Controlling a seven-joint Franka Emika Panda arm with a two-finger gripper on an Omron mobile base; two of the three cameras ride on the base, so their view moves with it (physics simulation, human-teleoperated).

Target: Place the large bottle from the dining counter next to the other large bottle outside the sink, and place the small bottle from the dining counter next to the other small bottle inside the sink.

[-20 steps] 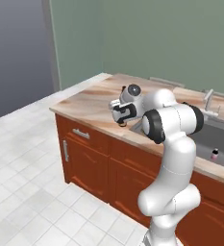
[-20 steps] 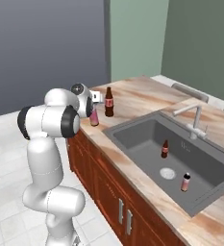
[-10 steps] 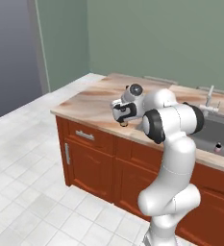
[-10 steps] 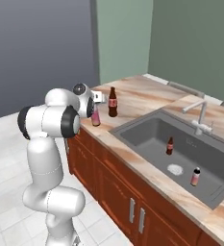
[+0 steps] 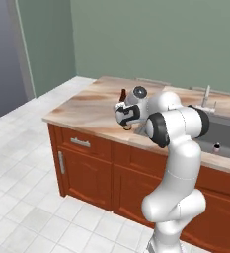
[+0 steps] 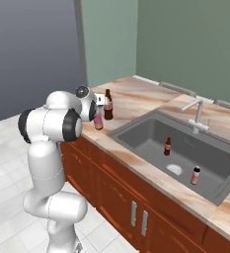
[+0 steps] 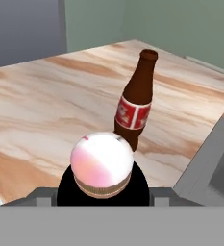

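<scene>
Tabletop [image 5: 82, 106] shifted in view as the base drove; the tool [image 7: 102, 190] stayed clamped on the large bottle [image 7: 102, 161], other large bottle [image 7: 135, 103] just ahead: placement looked close.

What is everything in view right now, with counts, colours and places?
Gradient bottle: 1, white and pink, held in the tool above the counter, beside the tall brown bottle.
Tall brown bottle: 1, dark brown with a red label, upright on the counter left of the sink.
Small brown bottle: 1, red label, upright in the sink.
Small pale bottle: 1, dark cap, upright in the sink, nearer the front wall.
Sink: 1, grey, set in the counter.
Faucet: 1, silver, behind the sink.
Counter: 1, beige-pink marbled.
Cabinets: reddish-brown, under the counter.
Tool: 1, dark, closed on the gradient bottle.
</scene>
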